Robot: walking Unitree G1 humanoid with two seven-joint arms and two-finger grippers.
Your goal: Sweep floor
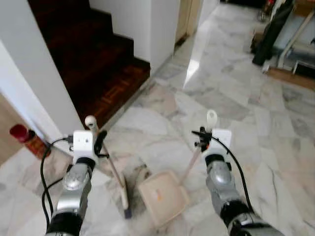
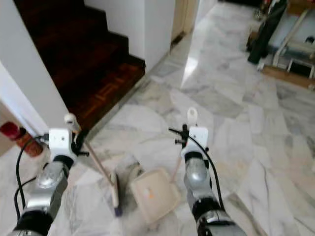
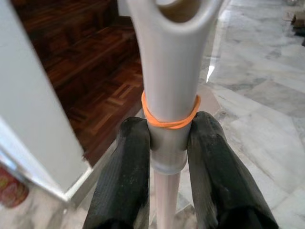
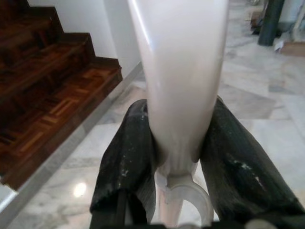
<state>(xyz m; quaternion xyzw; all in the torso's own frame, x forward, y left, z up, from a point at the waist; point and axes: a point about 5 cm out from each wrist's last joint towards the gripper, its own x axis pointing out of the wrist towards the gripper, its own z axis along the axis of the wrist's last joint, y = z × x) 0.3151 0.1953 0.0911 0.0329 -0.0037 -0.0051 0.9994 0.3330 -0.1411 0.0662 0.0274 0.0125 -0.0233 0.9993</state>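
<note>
Broom (image 1: 114,169) stands at 7 o'clock on marble floor (image 1: 246,113), left gripper (image 3: 167,143) clamped on its handle; orange band (image 3: 169,121) there; dustpan (image 1: 162,191) just beside bristles at 6, right gripper (image 4: 178,143) squeezing its handle; no readable writing; red object (image 1: 27,139) at 9 blurred.

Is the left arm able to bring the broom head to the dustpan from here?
Probably yes. The left gripper already clamps the broom, whose head rests on bare marble floor right beside the dustpan; nothing lies between.
</note>
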